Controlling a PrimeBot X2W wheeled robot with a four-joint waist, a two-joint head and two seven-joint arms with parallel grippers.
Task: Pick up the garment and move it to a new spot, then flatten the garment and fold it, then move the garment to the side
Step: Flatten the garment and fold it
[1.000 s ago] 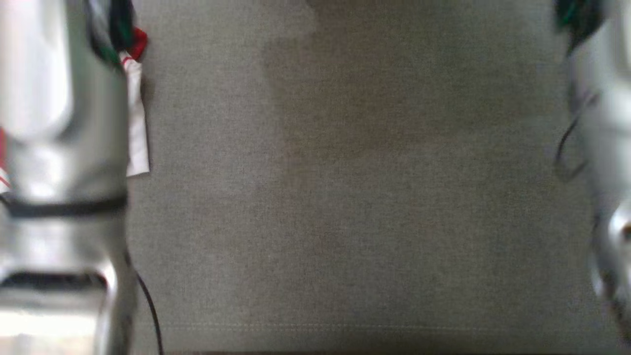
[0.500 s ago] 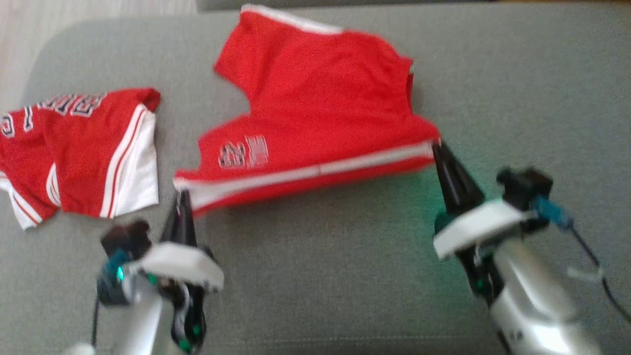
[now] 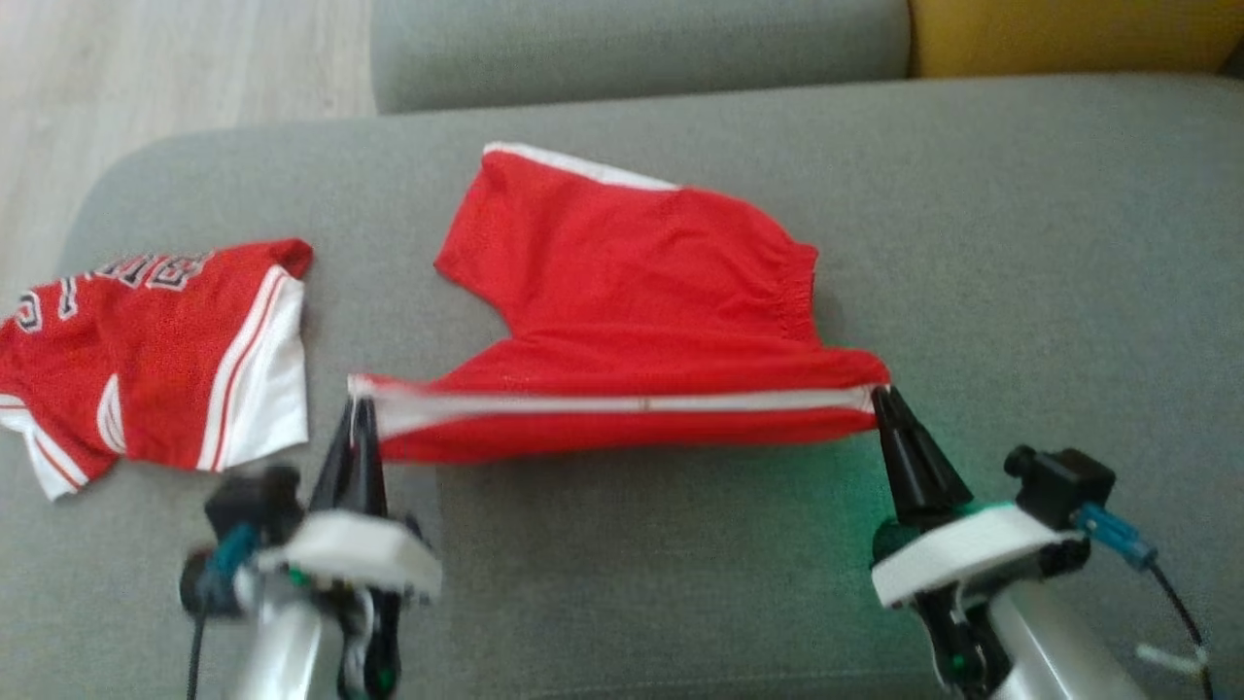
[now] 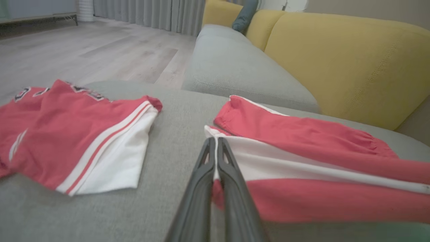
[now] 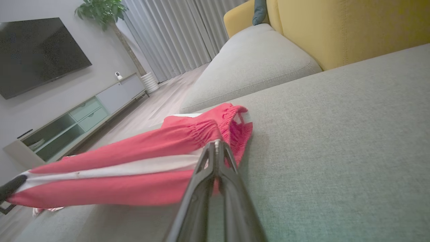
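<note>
The garment (image 3: 632, 292) is a pair of red shorts with a white side stripe, lying on the grey sofa seat (image 3: 1020, 243). Its near striped edge is stretched taut between my two grippers and raised off the cushion. My left gripper (image 3: 358, 408) is shut on the left end of that edge, at the leg hem. My right gripper (image 3: 882, 397) is shut on the right end, by the gathered waistband. In the left wrist view the left gripper (image 4: 215, 144) pinches the white hem of the garment (image 4: 302, 134). The right wrist view has the right gripper (image 5: 216, 144) pinching the garment (image 5: 134, 158) near its elastic.
A red and white jersey (image 3: 146, 360) lies flat on the seat's left end, close to my left gripper. Behind are a second grey cushion (image 3: 632, 49) and a yellow backrest (image 3: 1069, 34). Wooden floor (image 3: 146, 78) lies past the sofa's rounded left edge.
The head camera has swung from a blurred close view of the cushion to the sofa. Over the last half second the held near edge came nearer and the printed patch turned out of sight.
</note>
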